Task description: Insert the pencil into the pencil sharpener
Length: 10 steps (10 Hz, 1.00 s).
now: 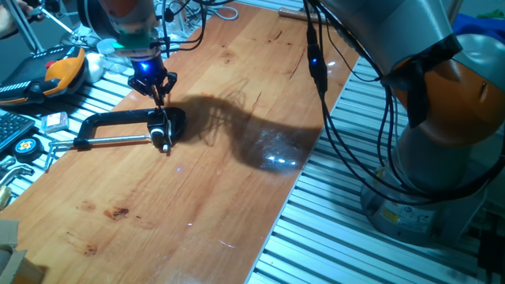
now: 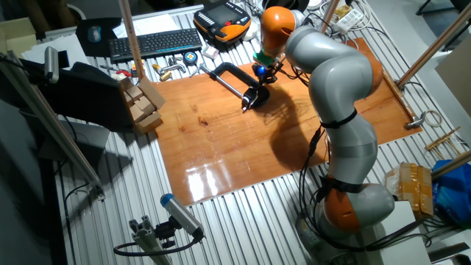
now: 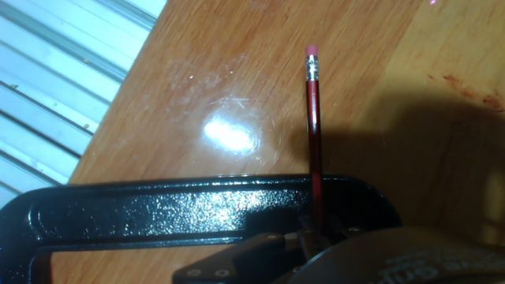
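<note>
My gripper point(image 1: 160, 98) is shut on the red pencil point(image 3: 314, 142) and holds it over the wooden table point(image 1: 197, 205). In the hand view the pencil runs up from my fingers point(image 3: 304, 243), across the black clamp point(image 3: 158, 213), to its pink eraser point(image 3: 312, 52) above bare wood. In one fixed view the pencil point(image 1: 165, 130) slants down from the gripper over the C-shaped clamp point(image 1: 118, 120). The other fixed view shows the gripper point(image 2: 257, 82) above the clamp point(image 2: 228, 73). I can make out the pencil sharpener in the clamp's jaw in both fixed views.
Left of the table on the slatted bench lie a yellow-black tool point(image 1: 63, 69), a tape measure point(image 1: 24, 147) and small parts. A keyboard point(image 2: 154, 43) and wooden blocks point(image 2: 143, 103) stand off the table's edge. Cables point(image 1: 316, 71) hang from the arm.
</note>
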Motion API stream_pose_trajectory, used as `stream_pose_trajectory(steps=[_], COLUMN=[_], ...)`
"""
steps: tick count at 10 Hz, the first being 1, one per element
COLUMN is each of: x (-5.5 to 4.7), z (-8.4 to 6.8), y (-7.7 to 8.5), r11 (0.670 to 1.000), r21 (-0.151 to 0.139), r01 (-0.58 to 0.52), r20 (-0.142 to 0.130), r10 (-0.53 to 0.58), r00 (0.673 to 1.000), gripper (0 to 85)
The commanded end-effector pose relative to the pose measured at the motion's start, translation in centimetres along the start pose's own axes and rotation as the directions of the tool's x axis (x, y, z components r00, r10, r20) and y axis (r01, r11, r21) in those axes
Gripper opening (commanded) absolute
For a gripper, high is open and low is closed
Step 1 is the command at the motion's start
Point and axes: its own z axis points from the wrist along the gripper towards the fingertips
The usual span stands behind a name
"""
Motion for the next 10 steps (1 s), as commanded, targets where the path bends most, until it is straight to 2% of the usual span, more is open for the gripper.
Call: stream_pose_trajectory(steps=[1, 10], x=[0.03, 0.30], z=[0.00, -0.10], y=[0.03, 0.08], r11=[1.000, 1.000], r21=[0.000, 0.007], r01=[0.000, 0.017], r20=[-0.001, 0.000], r10=[0.000, -0.017], r00=[1.000, 1.000], gripper=[0.0, 0.0])
